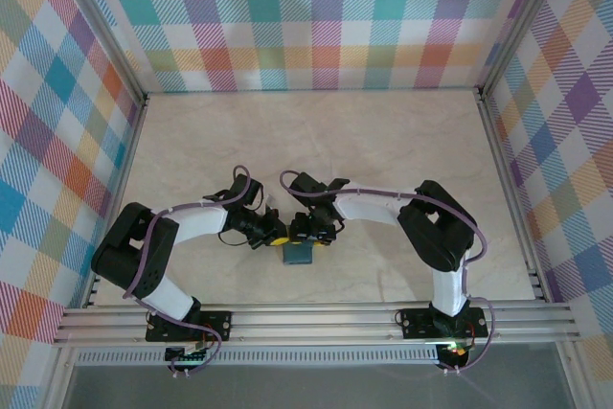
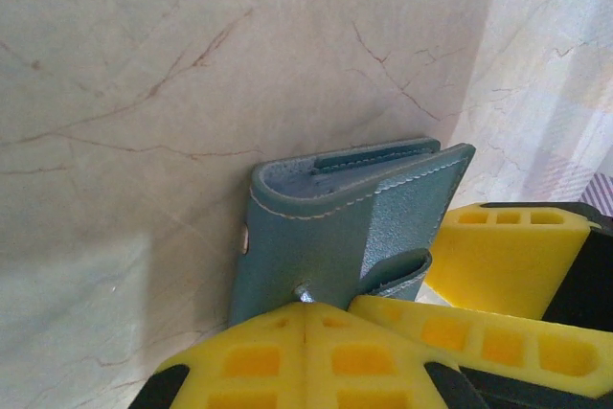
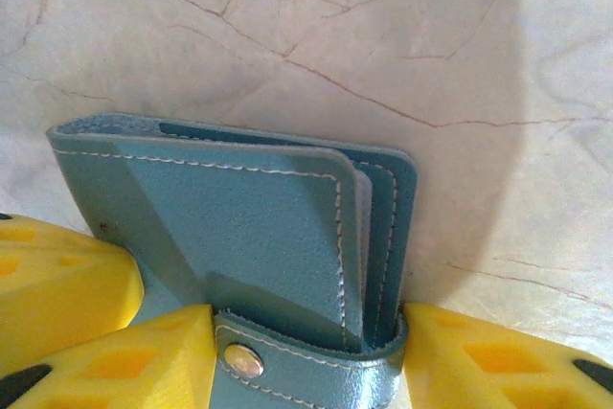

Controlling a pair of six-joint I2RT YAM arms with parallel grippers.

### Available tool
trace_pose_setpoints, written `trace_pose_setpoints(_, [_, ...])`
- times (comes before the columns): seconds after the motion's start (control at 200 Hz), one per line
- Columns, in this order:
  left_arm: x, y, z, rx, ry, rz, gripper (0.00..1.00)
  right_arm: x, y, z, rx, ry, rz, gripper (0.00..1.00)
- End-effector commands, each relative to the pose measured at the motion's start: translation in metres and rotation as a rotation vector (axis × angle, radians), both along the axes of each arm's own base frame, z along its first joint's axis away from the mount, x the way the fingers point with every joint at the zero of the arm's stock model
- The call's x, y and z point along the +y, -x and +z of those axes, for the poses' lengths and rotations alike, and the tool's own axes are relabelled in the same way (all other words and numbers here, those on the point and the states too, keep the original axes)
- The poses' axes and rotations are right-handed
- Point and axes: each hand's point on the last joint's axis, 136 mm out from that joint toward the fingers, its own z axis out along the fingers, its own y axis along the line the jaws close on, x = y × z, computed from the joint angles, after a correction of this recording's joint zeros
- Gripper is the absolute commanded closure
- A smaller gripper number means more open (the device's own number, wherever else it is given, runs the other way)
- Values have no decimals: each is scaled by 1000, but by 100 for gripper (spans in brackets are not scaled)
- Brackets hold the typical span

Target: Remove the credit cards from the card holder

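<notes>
The teal card holder point(image 1: 298, 254) lies nearly flat on the table between both grippers, folded but slightly splayed. My left gripper point(image 1: 273, 234) is shut, and its yellow tips point(image 2: 306, 311) press against the holder's cover point(image 2: 316, 227) just below a small metal snap stud point(image 2: 303, 292). My right gripper point(image 3: 306, 323) straddles the holder's open edge point(image 3: 239, 227), one finger touching each side at the clasp tab point(image 3: 306, 375). The tab point(image 2: 402, 273) curls loose from the stud. The credit cards are hidden inside the holder.
The marble-look tabletop point(image 1: 316, 141) stretches away behind the arms. Plaid walls point(image 1: 306, 16) close it in at the back and both sides. An aluminium rail point(image 1: 316, 318) with both arm bases runs along the near edge.
</notes>
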Motion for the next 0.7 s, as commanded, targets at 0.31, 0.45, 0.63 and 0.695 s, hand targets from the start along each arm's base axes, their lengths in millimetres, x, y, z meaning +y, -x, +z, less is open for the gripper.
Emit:
trace_pose_setpoints(0.31, [29,20,-40,99,-178,-25,100,-24,-4,0,-64,119,-18,46])
trace_pose_setpoints(0.45, [33,23,-47,110,-198,-36,100,-32,-5,0,-73,160,-20,41])
trace_pose_setpoints(0.63, [34,23,-49,114,-205,-41,100,-45,-5,-1,-82,210,-31,44])
trace_pose_setpoints(0.695, [34,23,-48,115,-206,-41,100,-46,-5,1,-87,209,-33,47])
